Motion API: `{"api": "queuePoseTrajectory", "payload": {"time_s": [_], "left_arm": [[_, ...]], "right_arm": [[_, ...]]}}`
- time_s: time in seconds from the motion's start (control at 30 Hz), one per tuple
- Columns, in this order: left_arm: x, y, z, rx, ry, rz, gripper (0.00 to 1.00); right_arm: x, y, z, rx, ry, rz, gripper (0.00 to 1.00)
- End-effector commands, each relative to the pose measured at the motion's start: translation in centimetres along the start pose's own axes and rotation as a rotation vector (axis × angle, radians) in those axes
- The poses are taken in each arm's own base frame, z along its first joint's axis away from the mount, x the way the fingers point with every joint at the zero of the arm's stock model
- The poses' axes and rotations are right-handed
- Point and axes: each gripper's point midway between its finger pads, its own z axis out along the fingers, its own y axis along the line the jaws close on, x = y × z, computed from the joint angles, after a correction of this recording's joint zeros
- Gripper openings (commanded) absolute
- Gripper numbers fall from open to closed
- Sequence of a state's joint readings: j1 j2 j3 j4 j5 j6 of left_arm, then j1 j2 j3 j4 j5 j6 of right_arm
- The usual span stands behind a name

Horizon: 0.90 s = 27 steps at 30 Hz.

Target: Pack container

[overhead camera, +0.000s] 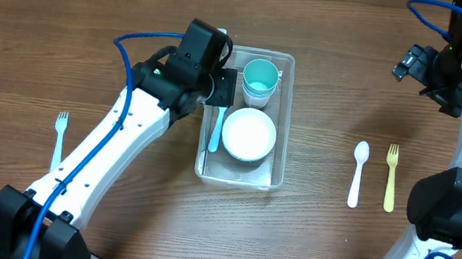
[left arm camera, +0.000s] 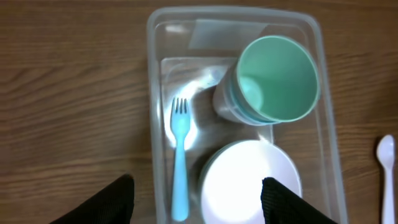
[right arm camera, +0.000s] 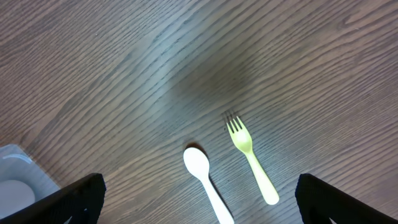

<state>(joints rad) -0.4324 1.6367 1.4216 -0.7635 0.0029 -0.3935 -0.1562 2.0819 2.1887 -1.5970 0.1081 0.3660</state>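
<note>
**Container partly packed; three utensils left outside**

The container [overhead camera: 281, 158] is seen near the middle of the table [overhead camera: 338, 63], and three items are already held in it. A teal cup [overhead camera: 261, 78] is placed at its far end and a white bowl [overhead camera: 248, 134] at its near end. A blue fork [left arm camera: 180, 155] is laid along its left wall, just beside the bowl. That much of the packing is judged done.

Three pieces are found outside the container. A white spoon [overhead camera: 358, 173] and a yellow fork [overhead camera: 391, 177] are laid side by side, not touching, well apart from its right wall. A pale fork [overhead camera: 59, 136] is laid far off to its left, beyond the left arm. If all the cutlery is meant to go in, about half of the task is judged to be left. No lid is seen in any view.

The left gripper [overhead camera: 221, 88] is held over the container's left rim, above the blue fork. Its fingers are partly open and nothing is gripped between them. The right gripper [right arm camera: 205, 202] is held off to the container's right, with the spoon and the yellow fork seen below it in the wrist view. Its fingers are likewise parted, and nothing is held.
</note>
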Motion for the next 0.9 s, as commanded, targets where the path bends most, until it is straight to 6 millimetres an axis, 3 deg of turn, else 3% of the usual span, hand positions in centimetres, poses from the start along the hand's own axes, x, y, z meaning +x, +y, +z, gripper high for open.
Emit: {"api": "queuePoseTrajectory", "payload": {"time_s": [0.0, 0.2, 0.4, 0.57, 0.67, 0.73, 0.87], "left_arm": [[0.2, 7.4, -0.8, -0.151, 0.066, -0.137, 0.64], [2.9, 17.1, -3.0, -0.305, 0.188, -0.358, 0.71], [6.6, 24.5, -5.9, -0.453, 0.287, -0.501, 0.77], [11.5, 27.7, -6.1, -0.492, 0.418, -0.526, 0.82], [14.1, 28.3, -5.0, -0.476, 0.478, -0.491, 0.95], [16.2, 28.6, -3.9, -0.454, 0.518, -0.427, 0.97], [17.6, 29.3, -1.9, -0.428, 0.512, -0.309, 1.00]], "right_arm": [[-0.5, 0.0, -2.1, -0.025, -0.061, 0.010, 1.00], [-0.5, 0.0, -2.1, -0.025, -0.060, 0.010, 1.00], [-0.5, 0.0, -2.1, -0.025, -0.060, 0.010, 1.00], [-0.5, 0.0, -2.1, -0.025, -0.060, 0.010, 1.00], [-0.5, 0.0, -2.1, -0.025, -0.060, 0.010, 1.00], [-0.5, 0.0, -2.1, -0.025, -0.060, 0.010, 1.00], [-0.5, 0.0, -2.1, -0.025, -0.060, 0.010, 1.00]]}}
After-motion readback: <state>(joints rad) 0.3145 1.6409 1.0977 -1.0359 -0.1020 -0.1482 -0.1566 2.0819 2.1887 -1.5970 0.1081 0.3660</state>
